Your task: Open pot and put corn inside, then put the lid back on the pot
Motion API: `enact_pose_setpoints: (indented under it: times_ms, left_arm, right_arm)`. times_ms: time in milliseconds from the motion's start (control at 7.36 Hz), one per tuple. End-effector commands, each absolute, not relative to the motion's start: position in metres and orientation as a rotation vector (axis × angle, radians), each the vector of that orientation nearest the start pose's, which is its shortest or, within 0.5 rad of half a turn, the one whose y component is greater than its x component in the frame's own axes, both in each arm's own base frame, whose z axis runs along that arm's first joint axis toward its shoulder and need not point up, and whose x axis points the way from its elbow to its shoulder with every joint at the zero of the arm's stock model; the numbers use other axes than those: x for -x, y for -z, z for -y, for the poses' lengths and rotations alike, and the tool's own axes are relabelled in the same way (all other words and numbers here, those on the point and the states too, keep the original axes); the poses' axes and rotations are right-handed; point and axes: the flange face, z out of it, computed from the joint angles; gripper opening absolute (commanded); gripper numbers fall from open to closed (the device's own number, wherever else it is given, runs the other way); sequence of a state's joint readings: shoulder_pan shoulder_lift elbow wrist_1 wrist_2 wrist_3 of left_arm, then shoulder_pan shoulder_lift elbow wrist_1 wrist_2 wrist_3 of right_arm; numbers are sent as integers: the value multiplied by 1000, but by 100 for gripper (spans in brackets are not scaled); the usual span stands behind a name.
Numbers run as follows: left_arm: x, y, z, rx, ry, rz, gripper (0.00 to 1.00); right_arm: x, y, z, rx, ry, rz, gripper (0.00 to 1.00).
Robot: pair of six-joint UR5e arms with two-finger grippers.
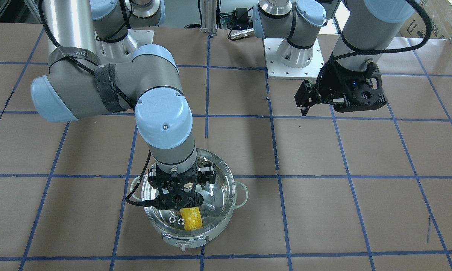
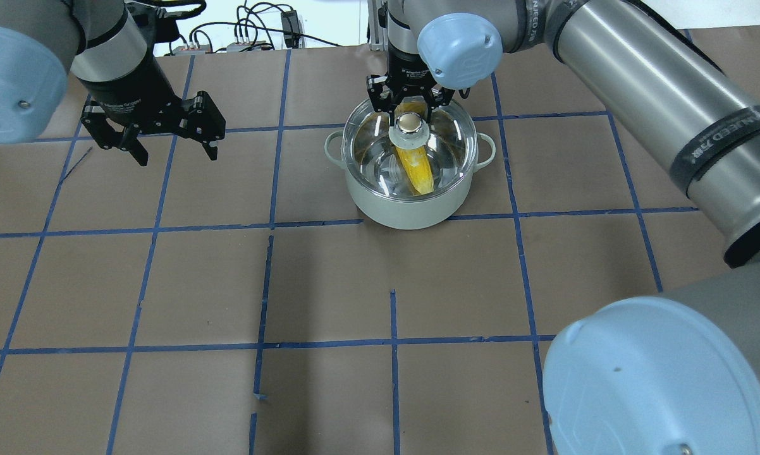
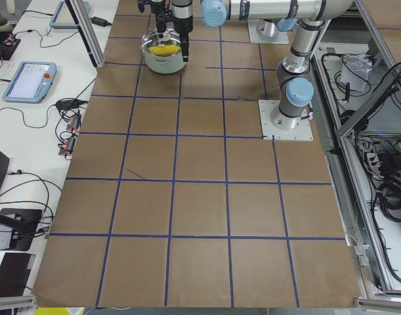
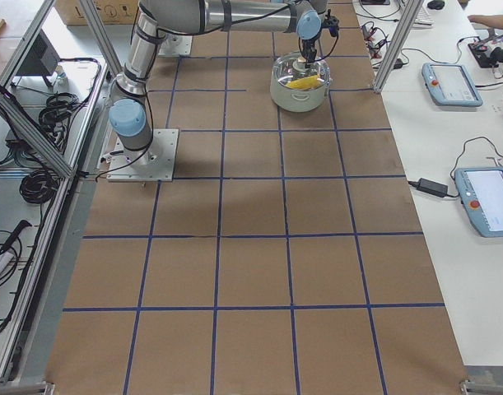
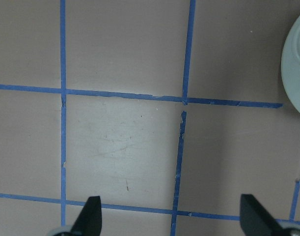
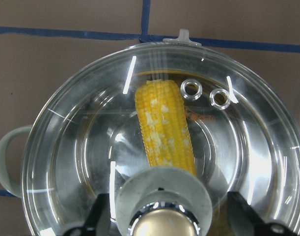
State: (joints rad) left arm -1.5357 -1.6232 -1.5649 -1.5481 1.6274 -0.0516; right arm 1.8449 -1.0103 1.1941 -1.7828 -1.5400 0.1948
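Observation:
The pale mint pot (image 2: 405, 212) stands on the table with the clear glass lid (image 2: 449, 136) resting on it. The yellow corn (image 2: 418, 170) lies inside, under the glass. My right gripper (image 2: 408, 117) points down over the lid, open, its fingers on either side of the beige knob (image 2: 409, 124) and apart from it. In the right wrist view the knob (image 6: 162, 206) sits between the spread fingers, with the corn (image 6: 164, 128) and two vent holes (image 6: 206, 93) beyond. My left gripper (image 2: 168, 148) is open and empty above the table, far left of the pot.
The table is brown paper with a blue tape grid (image 2: 269, 224). The left wrist view shows bare table and the pot's rim (image 5: 297, 64) at its right edge. Tablets and cables (image 3: 29, 79) lie on side benches beyond the table.

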Motion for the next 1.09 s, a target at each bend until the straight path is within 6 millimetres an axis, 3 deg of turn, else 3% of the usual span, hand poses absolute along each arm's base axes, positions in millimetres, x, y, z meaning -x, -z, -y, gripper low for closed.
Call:
enact_pose_setpoints:
  times_ms: [0, 136, 272, 408, 544, 680, 816, 951]
  left_arm:
    - [109, -468, 517, 136, -32, -3081, 100]
    - [109, -466, 517, 136, -37, -3080, 100]
    - [108, -465, 517, 136, -44, -3078, 100]
    - [108, -464, 516, 135, -51, -3078, 100]
    - [108, -463, 516, 135, -58, -3078, 100]
    - [108, -462, 517, 135, -58, -3078, 100]
    - [108, -462, 516, 135, -65, -3078, 100]
    - [108, -461, 516, 135, -68, -3078, 100]
  right_arm:
    - [-315, -366, 655, 122, 44, -3104, 100]
    - [-289, -379, 660, 150, 24, -3110, 100]
    - [-246, -398, 665, 189, 11, -3114, 100]
    - [-205, -430, 661, 225, 68, -3113, 100]
    - [-177, -463, 638, 328, 62, -3152, 100]
    - [-163, -478, 589, 414, -84, -3177, 100]
    - [-159, -489, 551, 366, -52, -3174, 100]
    - [-159, -482, 531, 270, -15, -3178, 100]
